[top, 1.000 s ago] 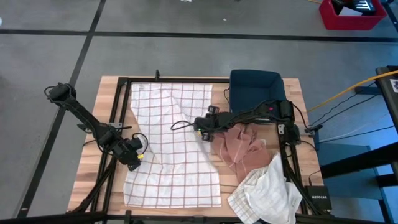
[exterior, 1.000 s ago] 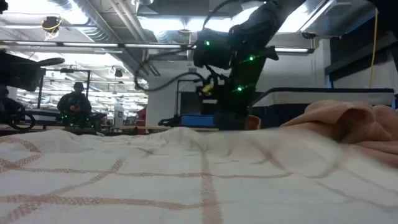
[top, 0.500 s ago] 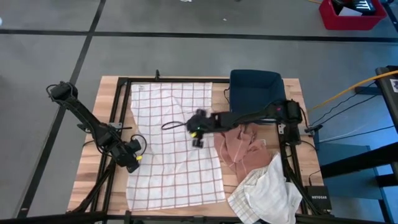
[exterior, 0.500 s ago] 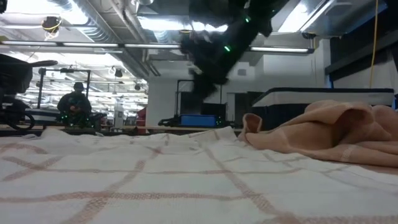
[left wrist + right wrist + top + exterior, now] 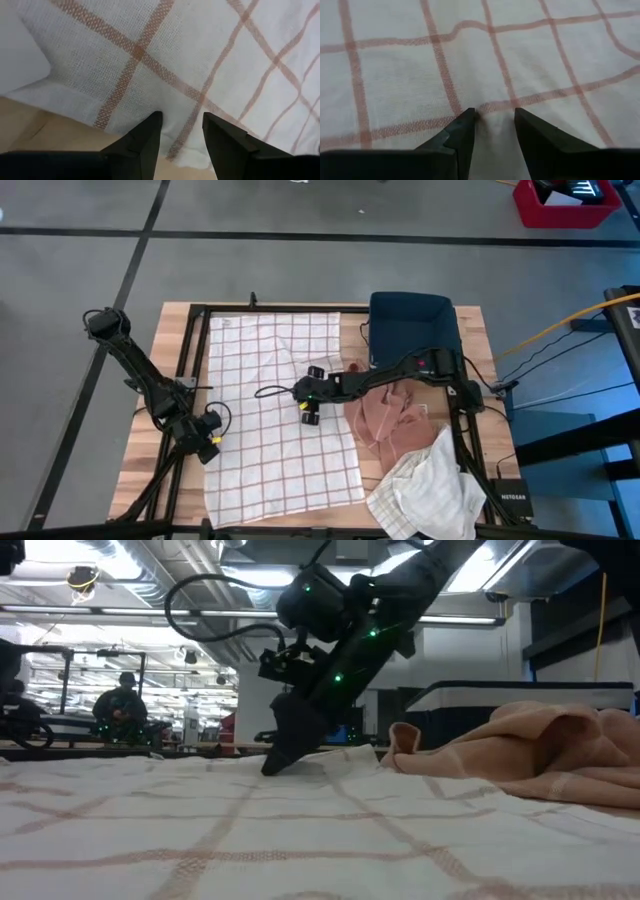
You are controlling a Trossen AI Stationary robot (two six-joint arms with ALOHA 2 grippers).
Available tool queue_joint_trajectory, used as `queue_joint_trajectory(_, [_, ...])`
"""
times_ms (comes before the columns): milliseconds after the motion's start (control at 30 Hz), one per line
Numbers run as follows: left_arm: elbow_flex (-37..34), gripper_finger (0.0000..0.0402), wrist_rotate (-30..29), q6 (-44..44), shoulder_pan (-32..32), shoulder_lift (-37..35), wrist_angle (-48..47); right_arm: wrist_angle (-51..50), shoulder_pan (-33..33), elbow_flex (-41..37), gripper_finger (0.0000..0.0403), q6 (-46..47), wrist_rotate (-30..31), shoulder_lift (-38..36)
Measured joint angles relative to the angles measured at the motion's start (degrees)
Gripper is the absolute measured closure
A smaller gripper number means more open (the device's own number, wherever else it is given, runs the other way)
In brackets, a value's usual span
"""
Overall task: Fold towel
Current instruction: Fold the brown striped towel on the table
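Observation:
A white towel with a red check (image 5: 280, 410) lies spread flat on the wooden table. My left gripper (image 5: 207, 448) is at the towel's left edge, about two thirds of the way toward the near end, and is part open. My right gripper (image 5: 310, 413) is down on the towel's middle, slightly right of centre. In the low view its fingers (image 5: 272, 768) slant down onto the cloth. They are part open on the cloth. My left gripper has its two parted fingers at the towel's left hem (image 5: 182, 145), coming in low from the table's left. The cloth beyond it lies flat on the table. My right gripper has its parted fingertips on the towel's middle (image 5: 492, 112), slanting down from above. The towel stays on the table there.
A crumpled pink cloth (image 5: 385, 420) lies against the towel's right edge. A crumpled white cloth (image 5: 425, 490) sits at the near right corner, and a dark blue bin (image 5: 412, 330) at the far right. A black frame rail (image 5: 190, 360) runs along the left side. A person (image 5: 120, 700) is far behind.
My right gripper has moved from the towel's right edge toward the left and near side and come down onto the towel's middle. My left gripper has shifted toward the left and near edge. The towel's left bulge and raised right part have spread out flat.

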Motion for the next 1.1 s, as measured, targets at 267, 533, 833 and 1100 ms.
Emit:
queue_joint_trajectory(267, [-0.1,0.0259,-12.7,12.0,0.2,-0.1,-1.0,-0.8,0.4,5.8,0.0256,1.3,-2.8,-1.7])
queue_joint_trajectory(533, [3.3,0.0258,-9.9,16.6,0.2,-0.3,-0.9,-16.7,1.3,15.0,0.0186,-4.3,-3.8,-4.0])
queue_joint_trajectory(833, [4.9,0.0258,8.4,9.1,-3.6,1.1,-1.5,-30.8,4.7,20.1,0.0112,-2.7,-2.2,-5.8])
queue_joint_trajectory(1100, [10.4,0.0259,-18.1,18.5,-3.7,2.7,-4.4,-31.3,8.4,18.9,0.0125,-2.4,4.5,-5.8])
